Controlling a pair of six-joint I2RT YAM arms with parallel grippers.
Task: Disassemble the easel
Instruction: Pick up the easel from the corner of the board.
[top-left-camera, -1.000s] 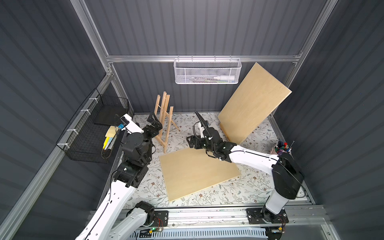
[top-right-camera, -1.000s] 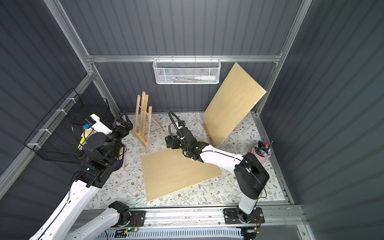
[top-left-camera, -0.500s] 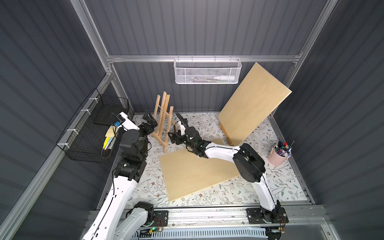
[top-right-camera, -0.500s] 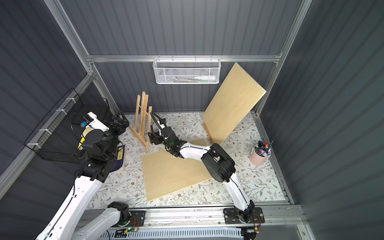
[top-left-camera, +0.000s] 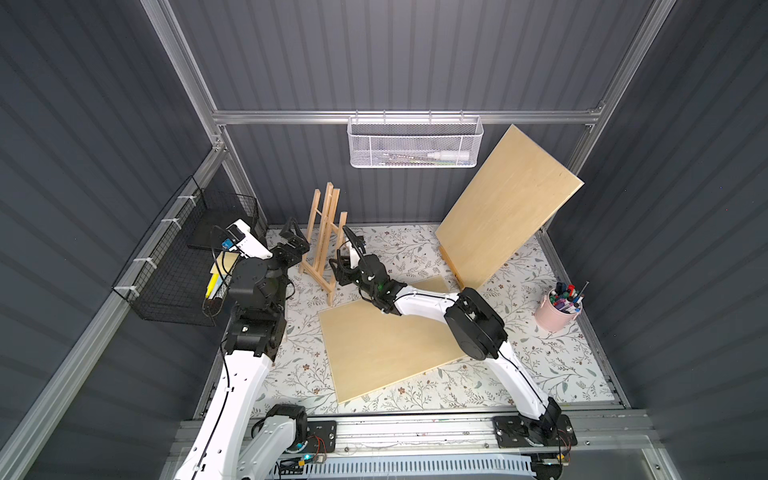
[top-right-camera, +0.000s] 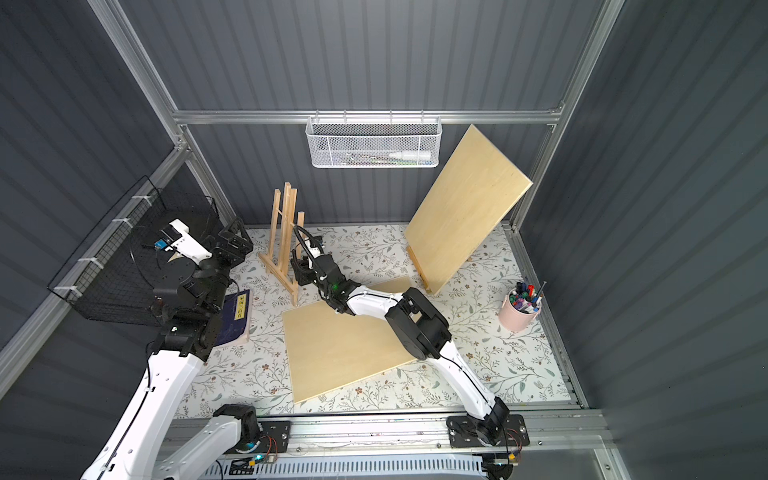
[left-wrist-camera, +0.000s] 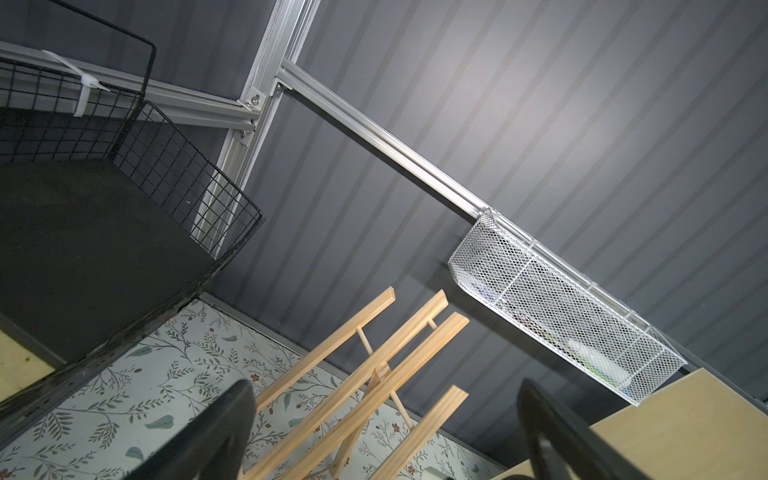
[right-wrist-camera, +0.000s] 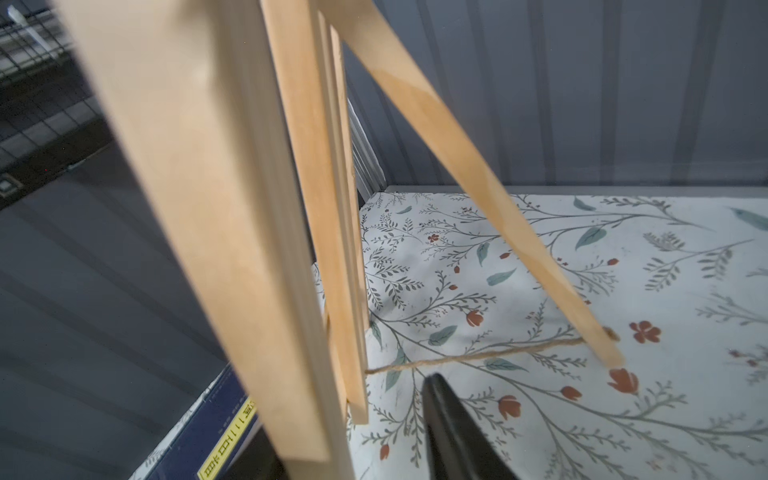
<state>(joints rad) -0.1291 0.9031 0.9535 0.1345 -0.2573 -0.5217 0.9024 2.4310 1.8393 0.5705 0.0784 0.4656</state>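
One pink cup (top-left-camera: 555, 322), probably pens (top-left-camera: 565, 296); easel (top-left-camera: 324, 232) upright.

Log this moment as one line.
easel: standing | left gripper: open, beside it | right gripper: low at its frame

Twin overhead views; wrist cameras beside easel (right-wrist-camera: 216, 208)
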